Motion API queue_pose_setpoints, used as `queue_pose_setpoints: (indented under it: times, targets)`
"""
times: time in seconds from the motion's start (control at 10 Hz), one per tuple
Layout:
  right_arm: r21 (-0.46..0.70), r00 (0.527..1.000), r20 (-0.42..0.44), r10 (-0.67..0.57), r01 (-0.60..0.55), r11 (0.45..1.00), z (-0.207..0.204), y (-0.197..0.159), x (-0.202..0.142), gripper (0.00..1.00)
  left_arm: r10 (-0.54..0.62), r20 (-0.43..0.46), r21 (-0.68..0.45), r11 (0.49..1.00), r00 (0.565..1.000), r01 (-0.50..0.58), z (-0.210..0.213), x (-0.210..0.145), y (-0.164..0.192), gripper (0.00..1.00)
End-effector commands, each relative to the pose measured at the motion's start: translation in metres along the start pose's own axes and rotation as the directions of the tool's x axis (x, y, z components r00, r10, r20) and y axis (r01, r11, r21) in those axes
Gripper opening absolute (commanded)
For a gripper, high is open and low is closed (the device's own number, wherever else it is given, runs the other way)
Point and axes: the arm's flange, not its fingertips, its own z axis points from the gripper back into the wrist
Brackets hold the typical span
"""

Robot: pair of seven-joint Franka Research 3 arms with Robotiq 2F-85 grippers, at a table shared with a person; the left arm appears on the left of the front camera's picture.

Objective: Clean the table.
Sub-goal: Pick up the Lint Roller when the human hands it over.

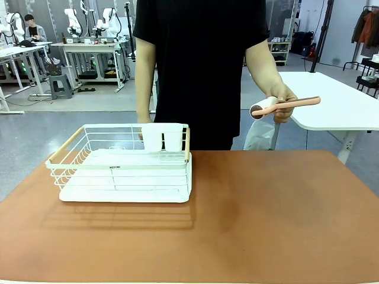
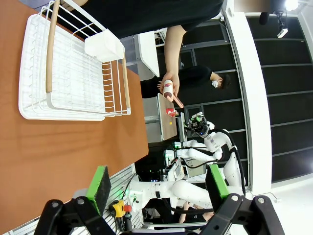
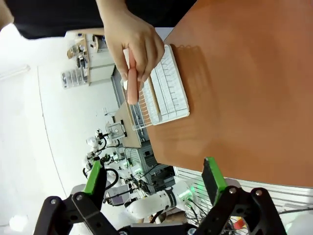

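Table — dish rack, caddy on rim.

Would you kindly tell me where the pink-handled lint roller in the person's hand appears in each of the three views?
Front view: the lint roller is at upper right, beyond the table's far edge.
Left wrist view: upper middle, right of the rack.
Right wrist view: upper left of centre, overlapping the rack.
Shared landmark: the white dish rack.
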Motion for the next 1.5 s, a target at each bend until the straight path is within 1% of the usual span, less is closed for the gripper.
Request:
queue_pose_setpoints:
  times: [0.0, 0.2, 0.3, 0.5, 0.7, 0.8, 1.1, 1.4]
  targets:
    - [0.009, 0.996, 0.049, -0.077, 0.077, 0.997, -0.024, 0.014, 0.000, 1.00, -0.020, -0.005, -0.013, 1.000, 1.000, 0.020, 0.004, -0.002, 0.000, 1.00]
    - [-0.014, 0.993, 0.062, -0.096, 0.097, 0.995, -0.051, 0.022, 0.001, 1.00, -0.020, -0.005, -0.013, 1.000, 1.000, 0.020, 0.004, -0.002, 0.000, 1.00]
    - [0.000, 0.991, 0.069, -0.111, 0.111, 0.994, -0.065, 0.026, 0.004, 1.00, -0.020, -0.005, -0.013, 1.000, 1.000, 0.020, 0.004, -0.002, 0.000, 1.00]
    - [-0.005, 0.992, 0.082, -0.099, 0.100, 0.995, -0.088, 0.030, 0.006, 1.00, -0.020, -0.005, -0.013, 1.000, 1.000, 0.020, 0.004, -0.002, 0.000, 1.00]
    - [0.042, 0.988, 0.094, -0.120, 0.116, 0.992, -0.114, 0.036, 0.012, 1.00, -0.020, -0.005, -0.013, 1.000, 1.000, 0.020, 0.004, -0.002, 0.000, 1.00]
    - [0.038, 0.988, 0.085, -0.125, 0.122, 0.992, -0.125, 0.037, 0.015, 1.00, -0.020, -0.005, -0.013, 1.000, 1.000, 0.020, 0.004, -0.002, 0.000, 1.00]
    - [0.043, 0.985, 0.138, -0.104, 0.099, 0.994, -0.145, 0.039, 0.019, 1.00, -0.020, -0.005, -0.013, 1.000, 1.000, 0.020, 0.004, -0.002, 0.000, 1.00]
    - [0.022, 0.989, 0.139, -0.049, 0.046, 0.999, -0.158, 0.033, 0.010, 1.00, -0.020, -0.005, -0.013, 1.000, 1.000, 0.020, 0.004, -0.002, 0.000, 1.00]
